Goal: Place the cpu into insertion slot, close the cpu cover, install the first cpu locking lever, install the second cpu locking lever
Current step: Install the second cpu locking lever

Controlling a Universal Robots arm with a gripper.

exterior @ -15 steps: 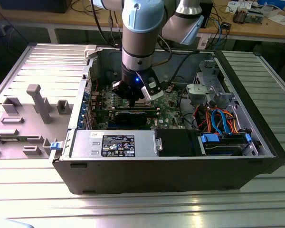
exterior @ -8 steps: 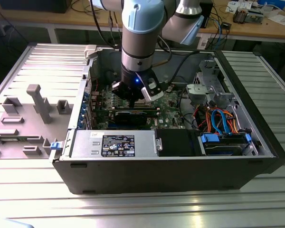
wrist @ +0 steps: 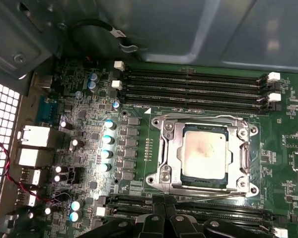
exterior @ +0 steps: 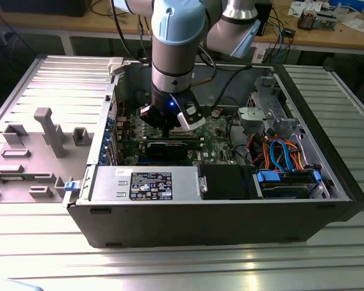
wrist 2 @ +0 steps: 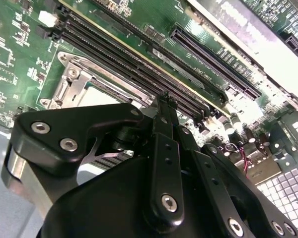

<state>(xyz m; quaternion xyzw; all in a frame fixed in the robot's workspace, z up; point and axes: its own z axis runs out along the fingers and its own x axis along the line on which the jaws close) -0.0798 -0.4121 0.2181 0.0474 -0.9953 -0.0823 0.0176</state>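
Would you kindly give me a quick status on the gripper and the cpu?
Gripper low over the green board, fingers together, nothing held. Cpu seated in the insertion slot, cpu cover down around it. Nothing in the way.

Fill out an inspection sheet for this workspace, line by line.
Surface: ridged metal table carrying an open computer case.
Job's things: cpu lies in the insertion slot; cpu cover frames it, closed flat.
Clutter: grey plastic fixtures at the exterior view's left.
Pincer: pincer low over the motherboard, beside the memory slots.
Cables: orange and blue cables inside the case.
Surroundings: wooden benches behind.
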